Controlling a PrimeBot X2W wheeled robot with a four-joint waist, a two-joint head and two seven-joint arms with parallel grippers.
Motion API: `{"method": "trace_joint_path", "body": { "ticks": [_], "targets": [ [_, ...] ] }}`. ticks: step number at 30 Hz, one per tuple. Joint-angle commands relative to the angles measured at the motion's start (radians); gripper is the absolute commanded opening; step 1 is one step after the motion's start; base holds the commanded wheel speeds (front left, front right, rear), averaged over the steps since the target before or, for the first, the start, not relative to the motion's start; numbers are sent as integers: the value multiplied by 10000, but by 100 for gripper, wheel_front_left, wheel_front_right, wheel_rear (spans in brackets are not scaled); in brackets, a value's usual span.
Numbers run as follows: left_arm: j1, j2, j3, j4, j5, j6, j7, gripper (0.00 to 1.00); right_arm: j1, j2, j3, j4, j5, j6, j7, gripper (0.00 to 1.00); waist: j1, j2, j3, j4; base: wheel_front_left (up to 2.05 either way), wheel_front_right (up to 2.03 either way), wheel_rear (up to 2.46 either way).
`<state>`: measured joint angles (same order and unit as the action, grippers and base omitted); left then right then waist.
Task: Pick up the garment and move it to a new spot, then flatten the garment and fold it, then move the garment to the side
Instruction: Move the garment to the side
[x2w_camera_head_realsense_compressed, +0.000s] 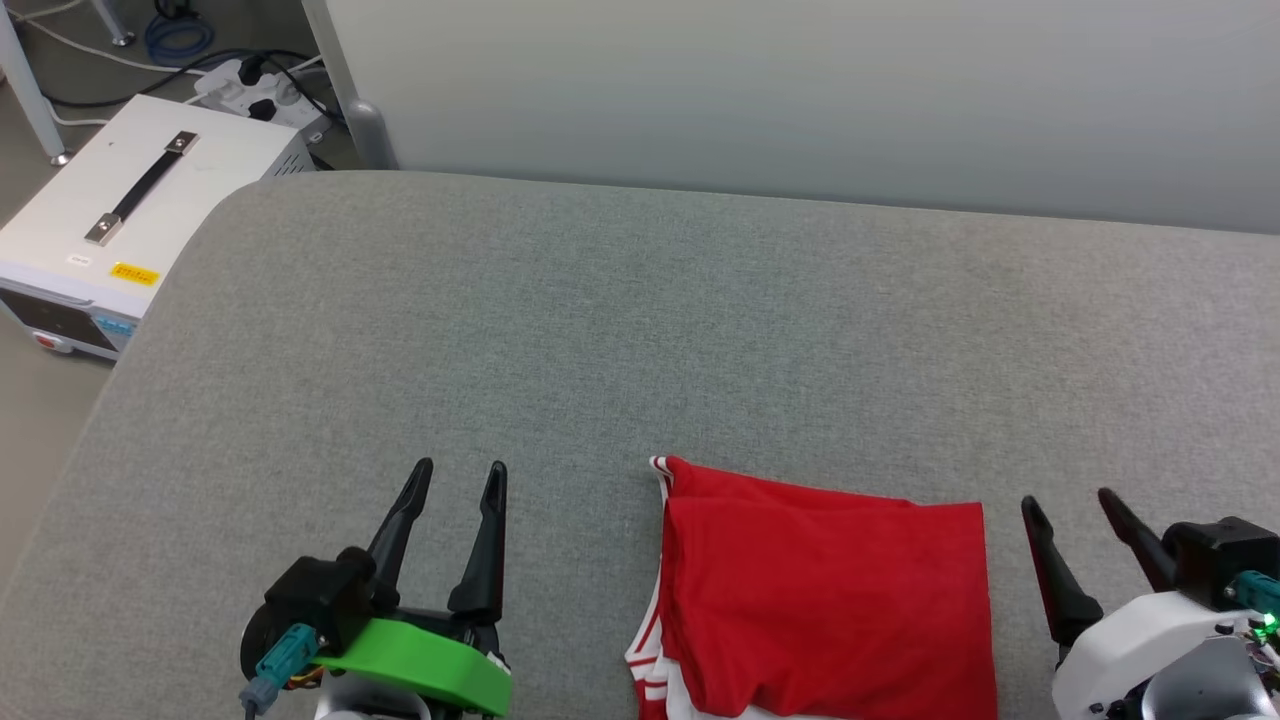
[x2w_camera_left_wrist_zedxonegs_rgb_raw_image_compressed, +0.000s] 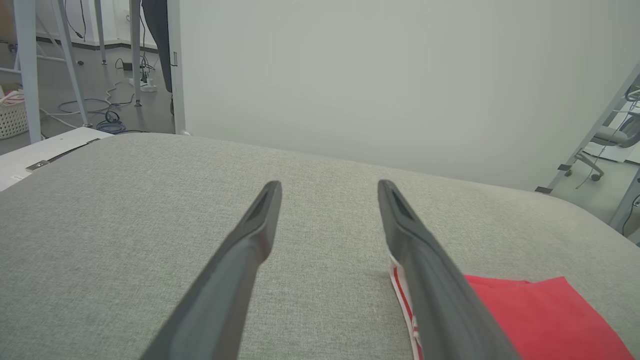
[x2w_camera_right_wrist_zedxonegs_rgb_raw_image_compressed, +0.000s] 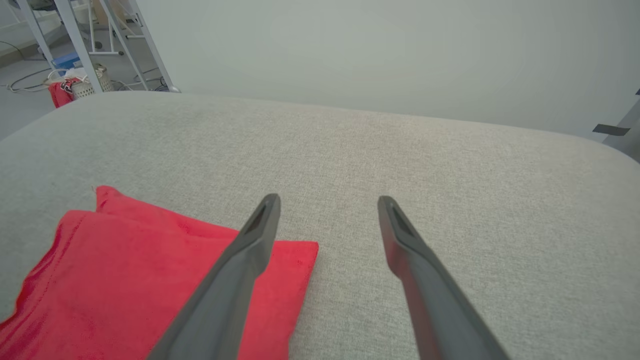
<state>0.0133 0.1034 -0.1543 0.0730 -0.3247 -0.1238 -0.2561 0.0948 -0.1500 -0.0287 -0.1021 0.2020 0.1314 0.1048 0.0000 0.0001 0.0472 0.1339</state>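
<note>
The garment (x2w_camera_head_realsense_compressed: 830, 600) lies folded into a compact red rectangle on the near part of the grey fabric-covered surface (x2w_camera_head_realsense_compressed: 640, 320), right of centre, and its lower edge is cut off by the bottom of the head view. Its top layer is smooth with a few shallow creases. A second red layer peeks out along the far edge, and red-and-white striped trim and a strip of white show down its left side. The garment sits between the two arms, and neither of them holds it. The right tool (x2w_camera_head_realsense_compressed: 1069, 499) stands just beside the garment's right edge, with its two dark fingers spread apart and nothing between them. In the right wrist view, one finger crosses over the garment's far right corner. The left tool (x2w_camera_head_realsense_compressed: 461, 467) is farther off on the other side, well clear of the striped edge. It is also released, with bare grey cloth showing between its fingers, and a bright green piece sits at its wrist. Beyond the surface's far edge rises a pale wall panel (x2w_camera_head_realsense_compressed: 800, 90). Off the far left corner, a white box with a black handle (x2w_camera_head_realsense_compressed: 130, 210) rests on the floor, with a power strip (x2w_camera_head_realsense_compressed: 255, 90) and cables behind it.
</note>
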Motion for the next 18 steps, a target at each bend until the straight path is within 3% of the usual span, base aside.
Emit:
{"method": "trace_joint_path", "body": {
  "ticks": [1,7,18],
  "targets": [
    [-109,-27,-1,14,64,-65,-57,100,148,-65,70,61,132,-7,396,100,0,-1,134,98,0,0,0],
    [-355,-47,-170,81,-25,-67,-57,100,192,12,391,442,529,-7,2721,100,0,-1,563,440,0,0,0],
    [-623,-79,-233,106,-67,-68,-57,100,-81,384,488,1310,482,-7,4185,100,0,-1,1051,781,0,0,0]
  ]
}}
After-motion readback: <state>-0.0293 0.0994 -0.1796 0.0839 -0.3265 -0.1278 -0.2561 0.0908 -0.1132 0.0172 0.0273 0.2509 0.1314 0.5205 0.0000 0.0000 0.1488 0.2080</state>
